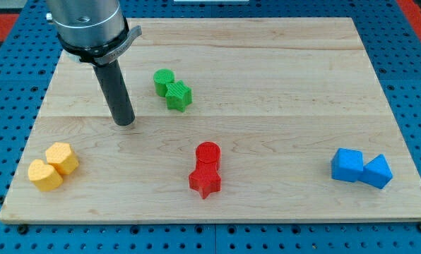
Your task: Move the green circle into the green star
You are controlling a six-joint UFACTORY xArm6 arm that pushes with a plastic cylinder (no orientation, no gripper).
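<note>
Desk (281,49), left to right. Near bottom-left corner: yellow heart (44,176) touching yellow hexagon (63,157). Left-centre: my tip (124,123) down on the wood; plain rod tool w/ no jaws, pinching nothing. Just right of it, twd top edge: green circle (163,81) touching green star (179,95). Centre-bottom: red circle (208,154) touching red star (205,181). Near bottom-right corner: blue cube (348,165) touching blue triangle (377,171).

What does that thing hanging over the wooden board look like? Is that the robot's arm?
Yes. Its visible end is a shiny grey metal cylinder with a dark ring and a small bracket under it. Below that hangs a straight, smooth dark rod. My tip is blunt and round. No cables, markings or fingers show.
</note>
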